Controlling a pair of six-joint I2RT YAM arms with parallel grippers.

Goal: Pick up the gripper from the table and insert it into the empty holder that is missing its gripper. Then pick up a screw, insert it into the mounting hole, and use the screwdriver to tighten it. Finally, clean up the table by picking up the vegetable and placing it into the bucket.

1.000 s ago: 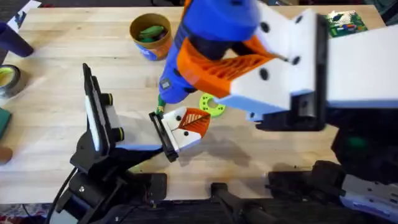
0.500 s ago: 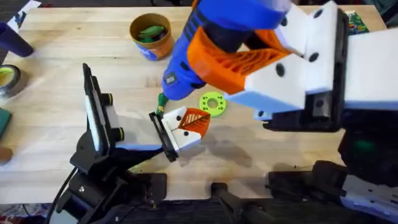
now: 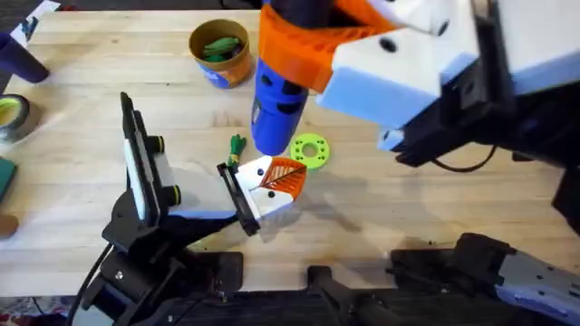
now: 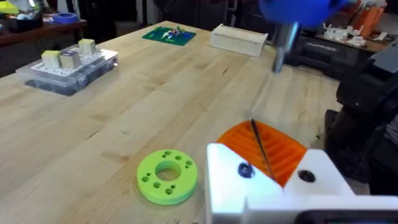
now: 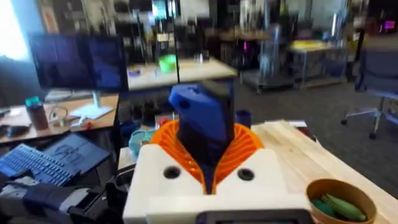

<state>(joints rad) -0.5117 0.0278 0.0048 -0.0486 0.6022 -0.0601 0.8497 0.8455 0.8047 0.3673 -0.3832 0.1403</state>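
My right gripper (image 3: 304, 50) is shut on the blue screwdriver (image 3: 275, 107), which hangs nearly upright above the table; its orange pads (image 5: 249, 146) clamp the blue body (image 5: 202, 118). The driver's bit (image 4: 281, 48) hovers above and behind the gripper (image 3: 275, 181), a white block with an orange lattice face (image 4: 267, 152) sitting at the end of the left arm beside the holder (image 3: 145, 177) with its tall black plate. A small green vegetable (image 3: 237, 145) lies on the table just beyond the block. The yellow-orange bucket (image 3: 207, 56) at the back holds a green piece (image 5: 333, 205).
A lime-green flat ring (image 3: 310, 149) lies right of the white block, also close in the left wrist view (image 4: 166, 176). A clear parts box (image 4: 68, 65), a green circuit board (image 4: 169, 34) and a pale wooden box (image 4: 239, 38) sit farther off. A tape roll (image 3: 11, 116) is at the left edge.
The right arm has lifted and swung the screwdriver from a slant to nearly upright, its tip moving right and toward the white block. The left arm has not moved.
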